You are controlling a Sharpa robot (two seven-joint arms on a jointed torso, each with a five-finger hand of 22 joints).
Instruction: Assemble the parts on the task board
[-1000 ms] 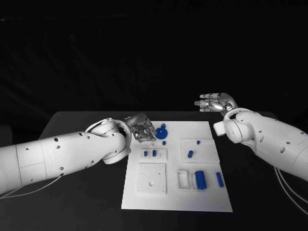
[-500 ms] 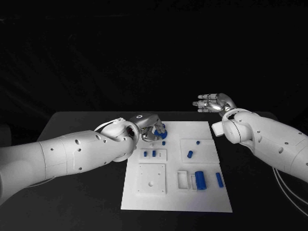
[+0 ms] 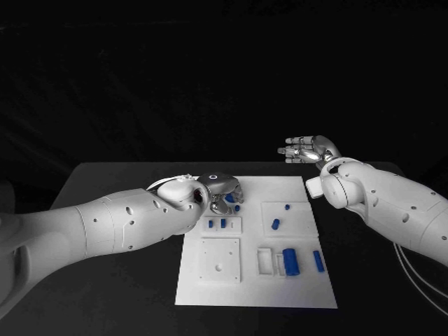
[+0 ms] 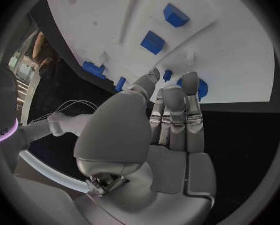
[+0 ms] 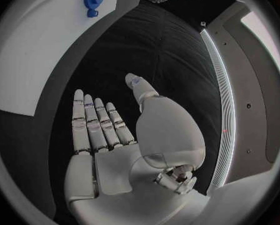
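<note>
Over the task board (image 3: 285,280), left robot hand (image 3: 222,199) has advanced, grasp unclear

The task board (image 3: 209,290) lies in the middle of the tabletop (image 3: 113,182). The left hand (image 3: 222,192) rests on its far left corner. The right hand (image 3: 306,150) hangs beyond its far right corner, off the board.

Dim bkgd, fisheye edge distortion

Left hand at the task board's far edge

The left hand (image 3: 222,192) reached over the task board (image 3: 256,280) near its far left corner; the right hand (image 3: 306,150) hung open beyond the far right corner.
</note>
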